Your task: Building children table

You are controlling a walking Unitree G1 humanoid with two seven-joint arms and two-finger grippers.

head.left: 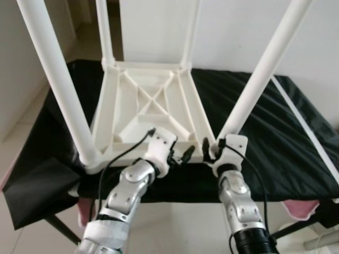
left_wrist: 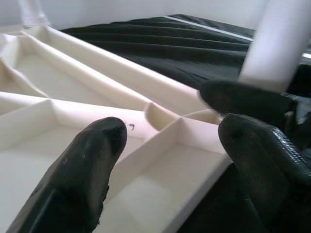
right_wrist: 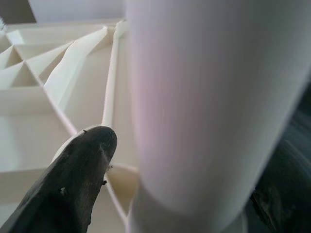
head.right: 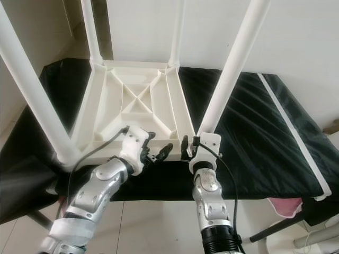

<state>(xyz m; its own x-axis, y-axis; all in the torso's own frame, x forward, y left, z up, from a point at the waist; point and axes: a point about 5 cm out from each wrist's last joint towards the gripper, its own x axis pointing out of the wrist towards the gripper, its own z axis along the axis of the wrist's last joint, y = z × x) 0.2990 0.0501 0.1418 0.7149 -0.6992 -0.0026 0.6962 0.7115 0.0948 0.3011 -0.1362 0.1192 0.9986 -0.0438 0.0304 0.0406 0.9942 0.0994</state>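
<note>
A white children's table (head.left: 108, 106) lies upside down on a black cloth, its ribbed underside facing up and its legs standing upward. My left gripper (head.left: 180, 156) is open at the table's near edge, with its fingertips (left_wrist: 99, 141) over the rib pockets and nothing between them. My right gripper (head.left: 218, 146) is at the foot of the near-right leg (head.left: 262, 74). One finger (right_wrist: 85, 170) sits on each side of the leg (right_wrist: 204, 97), with a small gap on the visible side. The near-left leg (head.left: 58, 79) rises on the left.
The black cloth (head.left: 275, 137) covers a work table that extends to the right. A long white strip (head.left: 304, 124) lies along its right side. A pink cloth (head.left: 303, 209) hangs at the front right corner. Tiled floor (head.left: 21, 137) is on the left and a white wall is behind.
</note>
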